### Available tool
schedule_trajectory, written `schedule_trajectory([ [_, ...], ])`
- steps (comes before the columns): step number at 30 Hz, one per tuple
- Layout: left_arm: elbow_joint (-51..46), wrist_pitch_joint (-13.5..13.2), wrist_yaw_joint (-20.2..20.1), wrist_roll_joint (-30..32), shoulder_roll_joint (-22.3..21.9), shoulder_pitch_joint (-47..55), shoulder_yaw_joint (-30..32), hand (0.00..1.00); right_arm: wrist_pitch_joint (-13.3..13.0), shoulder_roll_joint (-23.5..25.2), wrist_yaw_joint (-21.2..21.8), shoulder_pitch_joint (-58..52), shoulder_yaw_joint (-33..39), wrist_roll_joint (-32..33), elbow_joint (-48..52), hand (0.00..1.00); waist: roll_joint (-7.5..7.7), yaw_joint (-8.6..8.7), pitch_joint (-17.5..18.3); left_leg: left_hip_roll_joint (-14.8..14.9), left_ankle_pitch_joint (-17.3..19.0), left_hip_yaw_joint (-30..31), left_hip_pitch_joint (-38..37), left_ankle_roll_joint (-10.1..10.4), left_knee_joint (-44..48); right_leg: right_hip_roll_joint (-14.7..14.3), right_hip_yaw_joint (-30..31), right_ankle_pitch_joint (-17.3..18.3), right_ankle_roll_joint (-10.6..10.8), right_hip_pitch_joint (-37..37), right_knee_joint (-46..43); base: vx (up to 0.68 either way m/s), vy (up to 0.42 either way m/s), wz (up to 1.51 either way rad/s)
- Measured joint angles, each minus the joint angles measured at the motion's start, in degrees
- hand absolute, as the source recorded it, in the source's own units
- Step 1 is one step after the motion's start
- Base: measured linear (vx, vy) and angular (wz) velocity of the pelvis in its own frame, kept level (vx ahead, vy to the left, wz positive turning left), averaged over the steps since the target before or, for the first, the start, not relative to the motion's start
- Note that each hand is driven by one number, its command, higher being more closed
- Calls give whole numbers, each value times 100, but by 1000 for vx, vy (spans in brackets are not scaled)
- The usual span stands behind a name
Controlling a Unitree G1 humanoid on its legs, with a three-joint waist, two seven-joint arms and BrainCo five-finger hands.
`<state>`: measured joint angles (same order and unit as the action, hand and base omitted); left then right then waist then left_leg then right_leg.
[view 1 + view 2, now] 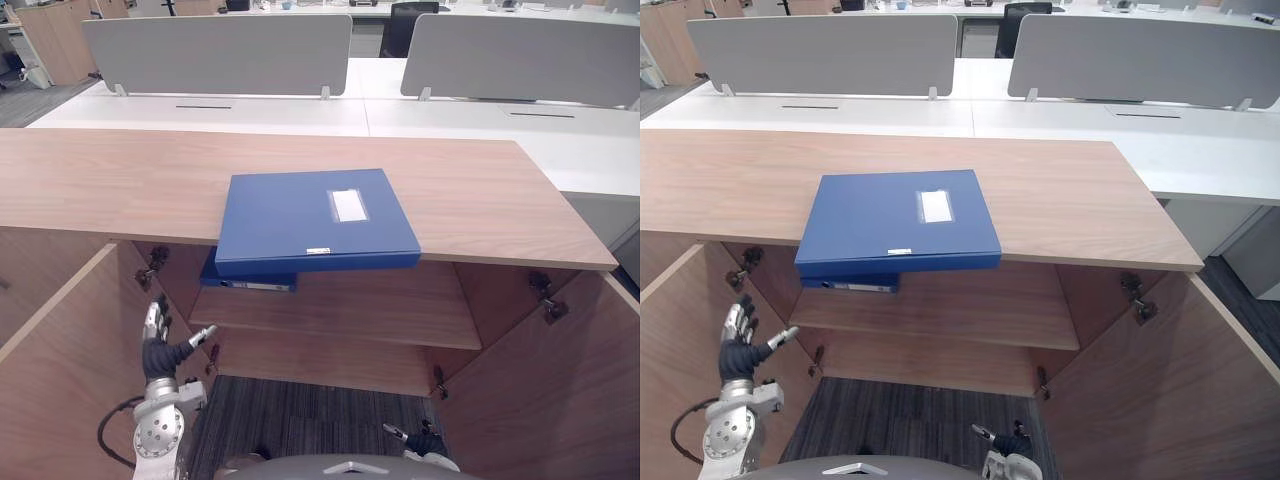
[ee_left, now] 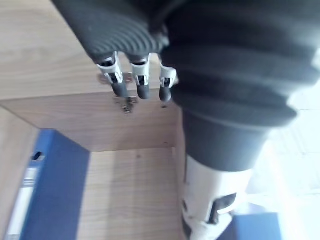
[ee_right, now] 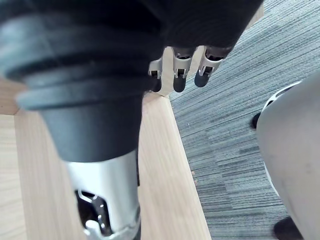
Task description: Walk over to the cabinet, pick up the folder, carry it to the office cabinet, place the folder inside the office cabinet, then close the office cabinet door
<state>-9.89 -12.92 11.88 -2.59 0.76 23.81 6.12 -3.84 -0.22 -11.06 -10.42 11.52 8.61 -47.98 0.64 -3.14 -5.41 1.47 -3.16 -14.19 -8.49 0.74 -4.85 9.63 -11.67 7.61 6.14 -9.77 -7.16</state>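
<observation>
Blue folder (image 1: 310,220) lay on the cabinet top (image 1: 480,190), overhanging its front edge; left hand (image 1: 158,345) was spread, right hand (image 3: 181,70) hung with fingers relaxed.

We see a blue folder (image 1: 315,222) with a small white label (image 1: 348,205) on it. A second folder (image 1: 240,280) is blue too, with a white strip on its edge. The cabinet (image 1: 480,200) is light brown wood with thin, soft lines running through it. Its doors (image 1: 60,380) are the same brown. The carpet (image 1: 300,415) is dark grey with thin stripes. The desks (image 1: 450,125) are white, and the screens (image 1: 215,52) on them are pale grey. The chair (image 1: 410,22) is black. Our left hand (image 1: 157,352) is silver with dark tips and a black ribbed cover.
</observation>
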Motion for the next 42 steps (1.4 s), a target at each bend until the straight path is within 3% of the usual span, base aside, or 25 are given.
schedule_trajectory([
  [6, -925, -190, 36, 156, 181, -5, 3, 0, -5, -32, 57, 7, 41, -2, -55, 0, -34, -4, 87, 2, -18, 32, -178, -34, 33, -27, -9, -8, 42, -181, 0, 42, -1, 1],
  [13, -1224, -243, 291, 1134, 789, -296, -4, 0, -71, -238, 76, 155, 28, -16, -543, 0, -97, 54, 179, 26, -25, 96, -259, -15, 1, -93, 14, 51, -53, -268, 37, -10, -1, 1],
  [17, -1207, -247, 300, 1996, 1315, -533, -52, 0, -96, -411, 86, 159, -22, -227, -637, 0, -122, 146, 185, 22, -49, 176, -274, -25, -2, -121, 23, 64, -78, -304, 45, -34, 1, 6],
  [31, -853, -258, 490, 3579, 2424, -1583, -1348, 0, -93, -558, 81, 159, -249, -227, -745, 0, -120, 398, 195, 4, 38, 143, -256, 32, -7, -211, 362, 13, -144, -311, 312, 18, 6, -3],
  [42, -215, -55, 483, 4470, 2573, -2026, -2058, 0, -84, -640, 80, 242, -439, -226, -767, 0, -113, 481, 187, 17, 90, 282, -255, 7, 24, -247, 499, -122, -107, -324, 559, 42, -6, -8],
])
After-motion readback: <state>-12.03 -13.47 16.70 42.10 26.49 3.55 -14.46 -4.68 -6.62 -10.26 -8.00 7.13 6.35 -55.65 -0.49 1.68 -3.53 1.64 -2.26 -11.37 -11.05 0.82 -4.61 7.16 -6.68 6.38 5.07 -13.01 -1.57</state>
